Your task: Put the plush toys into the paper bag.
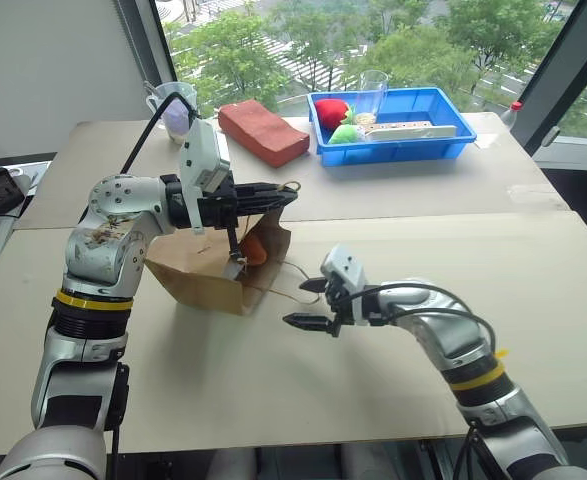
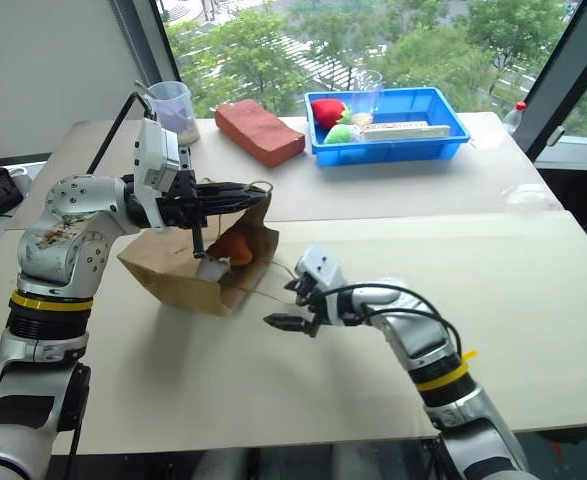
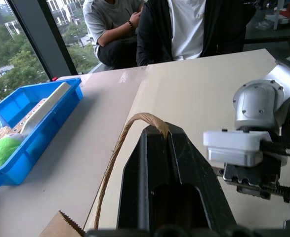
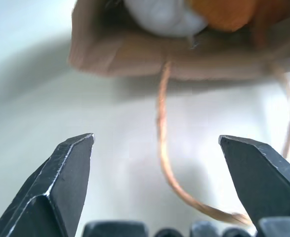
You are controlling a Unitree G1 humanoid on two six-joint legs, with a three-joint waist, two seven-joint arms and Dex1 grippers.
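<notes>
The tan paper bag (image 1: 198, 275) lies on its side on the table, its mouth facing my right arm. My left gripper (image 1: 287, 190) is shut on the bag's upper cord handle (image 3: 116, 158) and holds the mouth up. Inside the mouth sit the plush toys: the orange one (image 1: 256, 250) and the white one (image 4: 162, 15) beside it. My right gripper (image 1: 303, 303) hovers open just outside the mouth, the bag's lower cord handle between its fingers (image 4: 70, 168). The lower cord handle (image 4: 167, 168) sticks out from the bag's mouth into that gap.
A reddish-brown brick block (image 1: 263, 130) and a blue tray (image 1: 443, 140) with red and green soft toys and a clear cup stand at the back. A measuring cup (image 1: 173, 105) sits at the back left. Two people (image 3: 174, 24) sit beyond the table's right side.
</notes>
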